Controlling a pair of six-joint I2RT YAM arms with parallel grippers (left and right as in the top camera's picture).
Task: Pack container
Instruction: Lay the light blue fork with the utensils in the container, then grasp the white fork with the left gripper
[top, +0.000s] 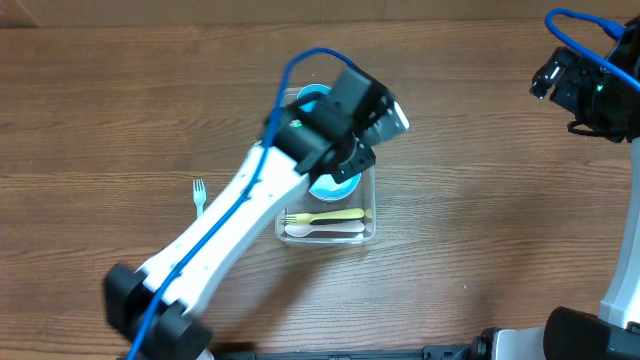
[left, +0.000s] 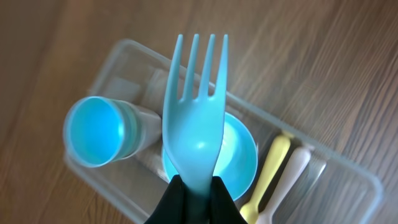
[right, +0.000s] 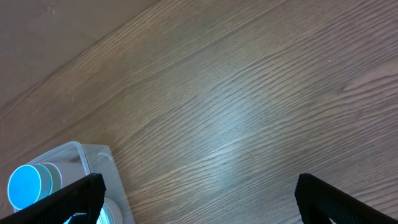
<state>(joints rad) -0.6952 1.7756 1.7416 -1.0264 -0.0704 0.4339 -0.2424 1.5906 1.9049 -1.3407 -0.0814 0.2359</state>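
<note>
- Your left pincer (left: 194, 190) is clenched on the teal fork (left: 194, 112) by its handle, over the container (top: 368, 234) in the middle of the surface (top: 480, 220). Release too high and it may bounce off the bowl (left: 241, 157) and out.
- Your right pincer (right: 198, 186) gapes empty, far right.

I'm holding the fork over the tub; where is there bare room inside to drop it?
Bare strip between the white utensil and the container's end wall; thin gap between teal bowl and yellow utensil. The cup and bowl crowd the other end.
</note>
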